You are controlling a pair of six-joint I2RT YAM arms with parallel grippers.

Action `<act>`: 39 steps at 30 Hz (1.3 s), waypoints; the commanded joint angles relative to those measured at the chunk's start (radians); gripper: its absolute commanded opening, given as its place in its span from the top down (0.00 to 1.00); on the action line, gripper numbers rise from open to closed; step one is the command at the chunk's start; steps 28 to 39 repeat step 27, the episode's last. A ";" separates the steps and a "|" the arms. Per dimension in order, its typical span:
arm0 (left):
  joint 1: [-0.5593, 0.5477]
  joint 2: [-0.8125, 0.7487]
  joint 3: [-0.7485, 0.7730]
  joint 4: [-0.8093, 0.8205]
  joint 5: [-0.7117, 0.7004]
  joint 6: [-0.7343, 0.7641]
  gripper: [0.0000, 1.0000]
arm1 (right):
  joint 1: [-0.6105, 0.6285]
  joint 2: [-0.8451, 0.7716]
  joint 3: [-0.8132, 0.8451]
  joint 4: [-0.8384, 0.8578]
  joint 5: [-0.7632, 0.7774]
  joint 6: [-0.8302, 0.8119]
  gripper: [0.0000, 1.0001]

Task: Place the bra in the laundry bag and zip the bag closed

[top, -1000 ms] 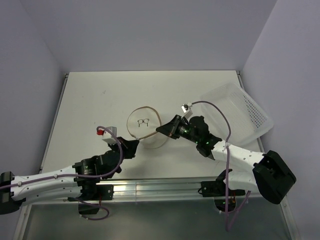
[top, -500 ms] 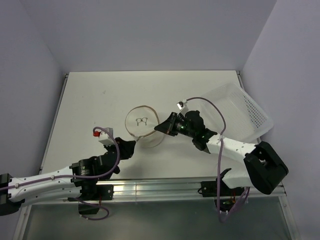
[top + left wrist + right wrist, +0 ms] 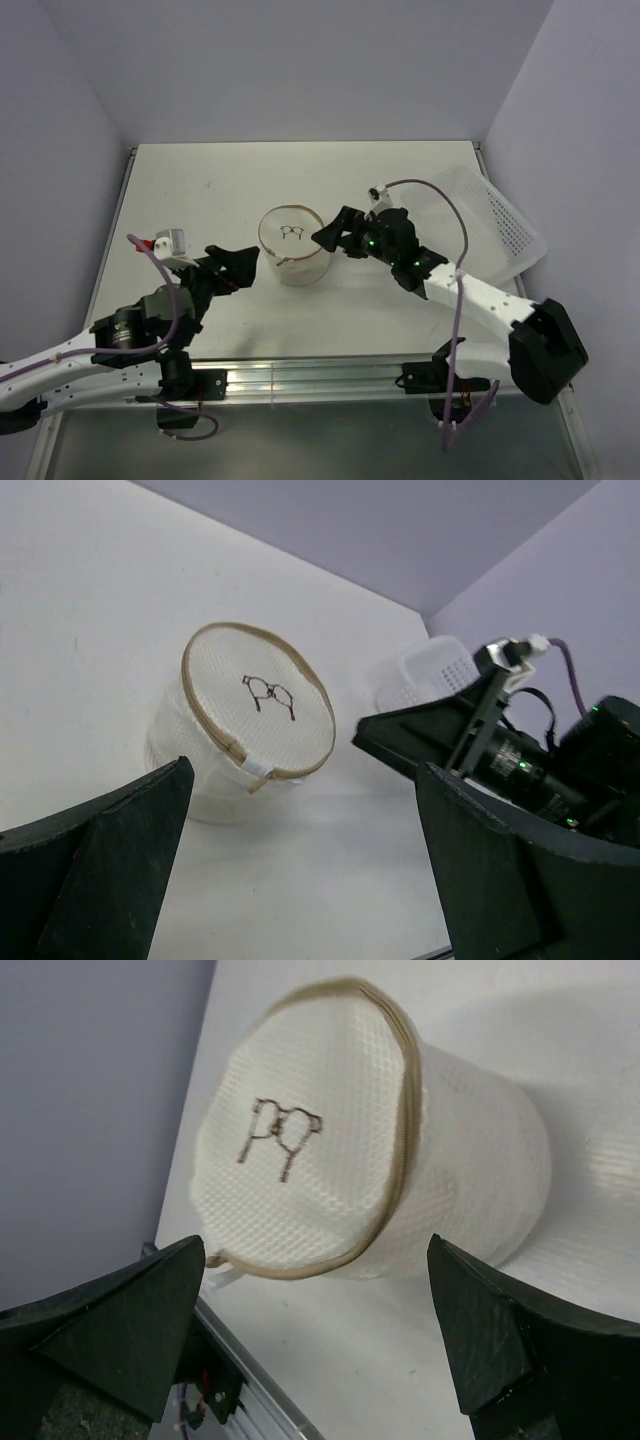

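Note:
The laundry bag (image 3: 294, 252) stands upright mid-table, a white mesh drum with tan trim and a black glasses mark on its lid. Its lid lies flat along the rim, and a small white tab (image 3: 258, 768) sits at the near edge. The bra is out of view. My left gripper (image 3: 248, 266) is open just left of the bag, apart from it, with nothing between its fingers. In the left wrist view the bag (image 3: 250, 720) lies ahead of that gripper (image 3: 305, 880). My right gripper (image 3: 332, 232) is open just right of the bag; its wrist view shows the bag (image 3: 380, 1150) beyond the empty gripper (image 3: 320, 1350).
A white perforated plastic tray (image 3: 505, 228) sits tilted at the table's right edge, behind the right arm; it also shows in the left wrist view as the tray (image 3: 415, 670). An aluminium rail (image 3: 320, 375) runs along the near edge. Walls close the table on three sides.
Both grippers have opened and drawn back from the bag's rim. The left arm has swung left. The bag now stands taller and rounder, a little farther back.

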 commanded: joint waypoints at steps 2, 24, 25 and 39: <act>0.002 -0.043 0.062 -0.087 -0.029 0.077 0.01 | -0.002 -0.241 0.072 -0.154 0.150 -0.127 0.00; 0.002 -0.427 -0.056 -0.176 0.150 0.072 0.01 | -0.003 -0.901 -0.075 -0.529 0.482 -0.216 0.00; 0.002 -0.436 -0.055 -0.167 0.156 0.091 0.01 | -0.003 -0.881 -0.065 -0.527 0.480 -0.218 0.00; 0.002 -0.438 -0.046 -0.165 0.149 0.091 0.01 | -0.003 -0.861 -0.040 -0.523 0.482 -0.221 0.00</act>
